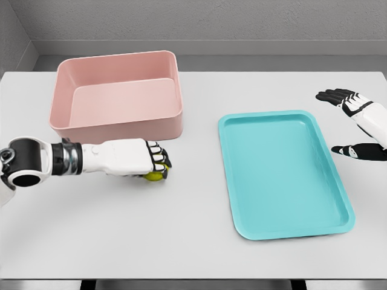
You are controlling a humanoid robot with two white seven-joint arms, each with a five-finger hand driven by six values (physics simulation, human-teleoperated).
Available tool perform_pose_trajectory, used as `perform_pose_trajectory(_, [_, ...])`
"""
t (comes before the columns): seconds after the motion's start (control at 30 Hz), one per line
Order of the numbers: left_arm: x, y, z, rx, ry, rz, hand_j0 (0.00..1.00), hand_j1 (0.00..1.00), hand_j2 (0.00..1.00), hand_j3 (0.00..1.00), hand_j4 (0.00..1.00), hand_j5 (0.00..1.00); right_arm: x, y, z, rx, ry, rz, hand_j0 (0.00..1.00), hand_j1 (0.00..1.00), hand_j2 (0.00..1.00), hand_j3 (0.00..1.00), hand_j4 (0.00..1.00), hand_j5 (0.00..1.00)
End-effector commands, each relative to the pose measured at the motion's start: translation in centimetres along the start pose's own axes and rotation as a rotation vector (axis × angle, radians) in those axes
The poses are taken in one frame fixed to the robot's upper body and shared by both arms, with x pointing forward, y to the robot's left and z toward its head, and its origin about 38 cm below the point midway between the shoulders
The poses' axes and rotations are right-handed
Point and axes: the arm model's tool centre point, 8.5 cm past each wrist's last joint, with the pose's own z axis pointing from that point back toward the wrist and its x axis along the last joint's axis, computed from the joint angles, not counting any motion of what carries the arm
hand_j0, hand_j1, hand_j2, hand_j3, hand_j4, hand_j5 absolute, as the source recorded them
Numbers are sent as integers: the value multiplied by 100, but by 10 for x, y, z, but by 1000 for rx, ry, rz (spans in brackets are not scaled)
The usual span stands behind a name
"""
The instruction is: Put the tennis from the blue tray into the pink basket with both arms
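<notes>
The left hand (144,160) reaches in from the left edge, low over the white table (181,241), just in front of the pink basket (118,93). Its dark-tipped fingers (158,158) are curled around a yellow-green tennis ball (155,176), which shows only as a small patch under the fingertips. Whether the ball touches the table or hangs just above it is hard to judge from this angle. The basket stands at the far left of the table. The blue tray (284,175) lies to the right, well apart from the ball. The right hand (351,124) hovers at the right edge, just beyond the tray's far right corner, with fingers spread and holding nothing.
</notes>
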Motion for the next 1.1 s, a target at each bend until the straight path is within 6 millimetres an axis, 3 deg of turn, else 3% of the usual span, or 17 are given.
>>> perform_pose_trajectory(0.0, [0,1,1,10,-3,12,50,50,50,50,50,50,0,-1,0,-6,-1,-5,100,100,100,100,100,100])
perform_pose_trajectory(0.87, [-35,52,33,60,76,-59,50,50,50,50,50,50,1,0,0,-4,-2,-6,100,100,100,100,100,100])
perform_pose_trajectory(1.07, [-51,57,38,68,114,-45,50,50,50,50,50,50,0,-1,0,-4,-1,-5,100,100,100,100,100,100])
